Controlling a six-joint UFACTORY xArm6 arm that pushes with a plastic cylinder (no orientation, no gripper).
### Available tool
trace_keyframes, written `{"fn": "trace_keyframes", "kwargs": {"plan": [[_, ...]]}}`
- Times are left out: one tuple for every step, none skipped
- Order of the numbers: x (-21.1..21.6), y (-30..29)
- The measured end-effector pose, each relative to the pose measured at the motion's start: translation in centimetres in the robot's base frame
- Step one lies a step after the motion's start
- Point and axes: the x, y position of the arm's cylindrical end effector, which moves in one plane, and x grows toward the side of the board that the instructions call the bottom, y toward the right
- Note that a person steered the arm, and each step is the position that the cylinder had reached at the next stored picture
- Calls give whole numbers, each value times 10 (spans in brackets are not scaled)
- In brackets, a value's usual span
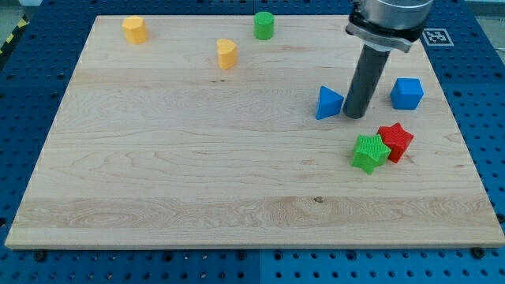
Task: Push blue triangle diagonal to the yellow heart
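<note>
Wooden board, pale grain, lies on a blue perforated table; fiducial marker sits just off the board's upper right corner.

Camera view: dark rod comes down from the view's top right, my tip on the board just to the right of the blue triangle, very close or touching, can't tell which. No claw on this arm, just the rod, so nothing released or clenched to report. Blue triangle sits in the right half of the board, upper-middle height, pointed end toward the tip. Blue cube right of the rod, apart from it. Red star and green star below the tip, touching each other, green one left and slightly lower. Yellow heart well apart from the triangle, toward the view's upper left, near the top edge. Green cylinder up and right of the heart at the top edge. Yellow block, shape looks hexagonal but not sure, at the top left.
</note>
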Motion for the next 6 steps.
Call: {"fn": "trace_keyframes", "kwargs": {"plan": [[-4, -31], [-9, -47], [-25, -47], [-52, -47], [-64, -47], [-85, -47]]}}
